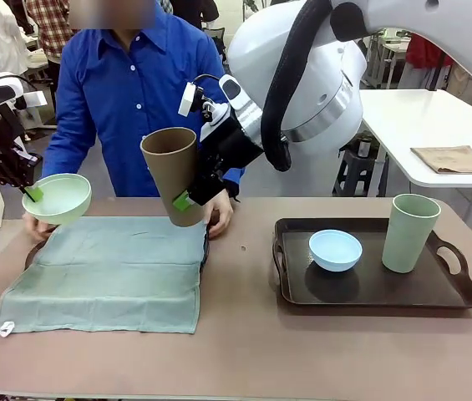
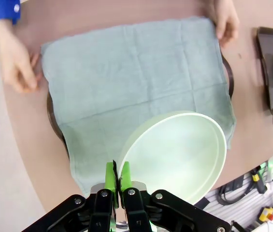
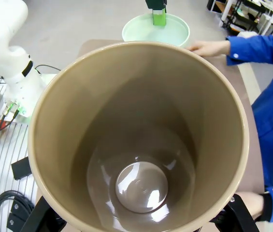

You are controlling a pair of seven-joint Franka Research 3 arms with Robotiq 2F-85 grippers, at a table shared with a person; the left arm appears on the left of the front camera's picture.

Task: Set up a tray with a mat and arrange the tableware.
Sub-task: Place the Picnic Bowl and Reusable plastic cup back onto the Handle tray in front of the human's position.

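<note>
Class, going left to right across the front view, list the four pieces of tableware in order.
Pale green round plastic bowl, brown tall handleless plastic cup, light blue round plastic bowl, pale green tall handleless plastic cup.

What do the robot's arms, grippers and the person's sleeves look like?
The right arm is glossy white with a thick black cable. The left gripper and right gripper are black with green-padded fingers. The person's sleeves are long and blue.

The left tool (image 2: 117, 176) pinches the near rim of the pale green bowl (image 2: 175, 154), which hangs tilted above the mat's left side. The grey-green mat (image 2: 131, 72) covers a dark tray (image 2: 54, 121) on the brown bench (image 2: 10, 159) — a person's hands (image 2: 18, 67) rest at its far corners.
</note>
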